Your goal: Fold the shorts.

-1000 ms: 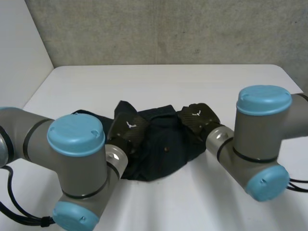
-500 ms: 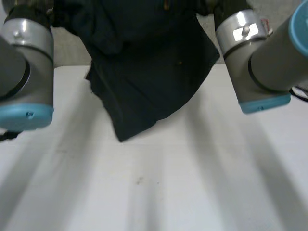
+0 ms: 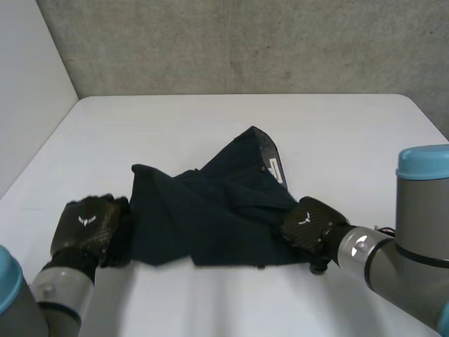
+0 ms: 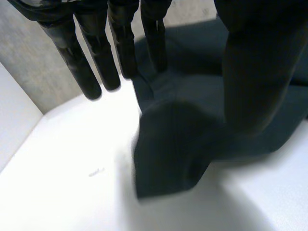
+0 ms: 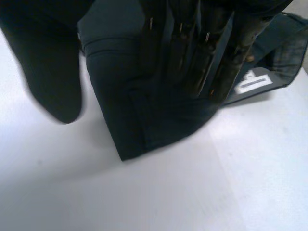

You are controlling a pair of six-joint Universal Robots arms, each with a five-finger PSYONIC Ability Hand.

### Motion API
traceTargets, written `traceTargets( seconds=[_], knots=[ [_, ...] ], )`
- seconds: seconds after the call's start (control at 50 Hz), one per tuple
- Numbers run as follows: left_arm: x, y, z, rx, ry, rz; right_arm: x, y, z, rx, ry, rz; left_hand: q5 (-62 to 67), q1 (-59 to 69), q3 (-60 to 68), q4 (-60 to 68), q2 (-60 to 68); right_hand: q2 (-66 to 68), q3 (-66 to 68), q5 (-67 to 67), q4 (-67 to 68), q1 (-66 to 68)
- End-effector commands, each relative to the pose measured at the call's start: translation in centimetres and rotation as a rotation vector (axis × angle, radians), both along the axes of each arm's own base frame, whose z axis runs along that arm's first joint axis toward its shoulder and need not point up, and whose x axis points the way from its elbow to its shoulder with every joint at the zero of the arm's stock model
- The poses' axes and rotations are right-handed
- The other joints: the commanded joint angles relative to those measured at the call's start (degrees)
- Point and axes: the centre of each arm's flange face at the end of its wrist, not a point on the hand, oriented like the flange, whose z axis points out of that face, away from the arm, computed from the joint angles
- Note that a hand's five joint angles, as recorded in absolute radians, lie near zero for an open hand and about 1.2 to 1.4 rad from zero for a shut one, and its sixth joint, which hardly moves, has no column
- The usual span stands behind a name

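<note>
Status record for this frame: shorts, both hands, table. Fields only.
shorts: dark shorts lying spread but rumpled on the table, not yet in a neat fold
table: white table
left hand: left hand at the shorts' near left edge, fingers straight, open
right hand: right hand at the near right corner, fingers straight over the cloth, thumb apart, open
label: white label showing at the far edge
</note>
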Motion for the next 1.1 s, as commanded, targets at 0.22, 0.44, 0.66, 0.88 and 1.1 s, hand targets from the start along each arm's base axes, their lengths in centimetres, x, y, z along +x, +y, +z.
traceTargets(
  seconds=[0.22, 0.44, 0.66, 0.88, 1.1],
  knots=[
    [-0.7, -1.1, 7.4, -0.254, 0.0, -0.122, -2.1, -3.6, 8.7, -0.22, -0.538, -0.278, -11.3, -10.4, -11.8, -11.4, -11.6, -15.9, -16.9, -17.2, -17.0, -11.5],
    [-3.8, -10.2, 6.5, -0.229, -0.025, -0.271, -2.0, -3.2, 3.5, 0.077, -0.538, -0.381, -16.2, -15.3, -16.7, -16.3, -16.5, -19.0, -19.9, -20.2, -20.1, -14.5],
    [-3.5, -15.9, 0.8, 0.008, -0.217, -0.272, 0.1, -3.9, -0.7, 0.179, -0.475, -0.36, -13.5, -12.6, -14.0, -13.6, -13.8, -18.6, -19.6, -19.9, -19.7, -14.2],
    [-4.1, -18.2, -0.6, 0.014, -0.253, -0.274, 1.9, -6.6, -3.5, 0.131, -0.437, -0.373, 16.4, 17.3, 15.9, 16.3, 16.1, -1.5, -2.5, -2.8, -2.6, 2.9],
    [-6.1, -20.3, 3.1, -0.152, -0.241, -0.257, 5.1, -11.3, 2.4, -0.169, -0.48, -0.253, 48.7, 49.6, 48.2, 48.6, 48.4, 43.7, 42.7, 42.5, 42.6, 48.2]
  ],
)
